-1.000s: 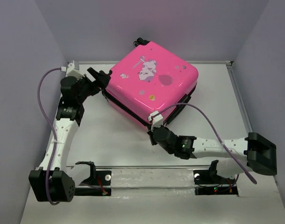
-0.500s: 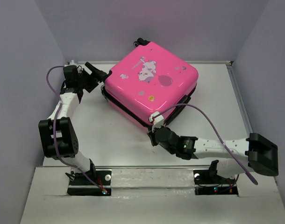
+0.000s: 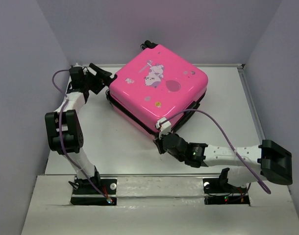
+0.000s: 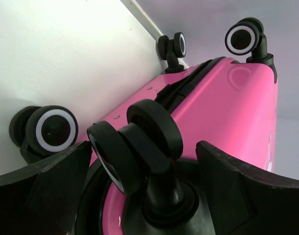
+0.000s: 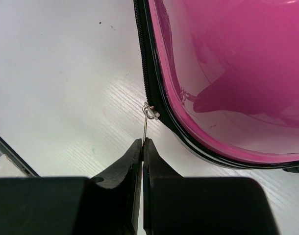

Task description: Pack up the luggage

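Two black grippers flank the hot-pink hard-shell suitcase (image 3: 159, 88) lying flat at the back of the white table (image 3: 115, 142): the left gripper (image 3: 102, 77) spread wide around a black twin caster wheel (image 4: 139, 142) at its left corner, the right gripper (image 5: 142, 143) pinched tight on the thin metal zipper pull (image 5: 147, 122) at its near corner.

Both arms are built of white tubular links joined by blocky black joint housings. A purple cable (image 3: 53, 80) runs along the left arm (image 3: 76, 104), and a second purple cable (image 3: 223, 131) trails from the right arm (image 3: 228, 154) to a small white camera block (image 3: 164, 122) at its wrist. Each black base (image 3: 93, 188) shows tiny coloured lights. The left fingers (image 4: 46, 188) are broad matte-black wedges; the right fingers (image 5: 117, 178) taper to thin tips.
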`<state>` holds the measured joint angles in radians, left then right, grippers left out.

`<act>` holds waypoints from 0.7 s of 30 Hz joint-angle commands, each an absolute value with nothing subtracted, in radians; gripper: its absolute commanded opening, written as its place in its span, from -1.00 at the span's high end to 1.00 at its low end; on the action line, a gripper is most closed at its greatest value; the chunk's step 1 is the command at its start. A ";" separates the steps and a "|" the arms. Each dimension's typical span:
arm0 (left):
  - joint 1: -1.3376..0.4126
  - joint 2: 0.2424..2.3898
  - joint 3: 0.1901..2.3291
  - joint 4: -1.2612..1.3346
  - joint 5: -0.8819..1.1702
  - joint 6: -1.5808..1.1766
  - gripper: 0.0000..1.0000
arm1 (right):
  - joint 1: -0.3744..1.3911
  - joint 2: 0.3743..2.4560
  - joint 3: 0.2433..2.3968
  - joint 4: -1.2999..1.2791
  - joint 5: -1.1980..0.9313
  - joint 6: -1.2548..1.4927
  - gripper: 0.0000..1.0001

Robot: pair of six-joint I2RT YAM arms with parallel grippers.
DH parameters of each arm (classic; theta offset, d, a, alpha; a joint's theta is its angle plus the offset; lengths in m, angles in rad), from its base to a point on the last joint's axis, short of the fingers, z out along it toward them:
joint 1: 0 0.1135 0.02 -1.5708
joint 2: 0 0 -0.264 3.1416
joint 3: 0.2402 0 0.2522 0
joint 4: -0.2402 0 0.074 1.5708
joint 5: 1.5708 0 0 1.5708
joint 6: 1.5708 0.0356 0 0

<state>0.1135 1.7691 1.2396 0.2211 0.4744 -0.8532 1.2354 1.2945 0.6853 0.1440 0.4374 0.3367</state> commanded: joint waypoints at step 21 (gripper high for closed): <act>0.121 1.821 1.299 0.488 0.552 -1.048 0.29 | 1.261 1.293 0.732 0.227 0.341 0.342 0.87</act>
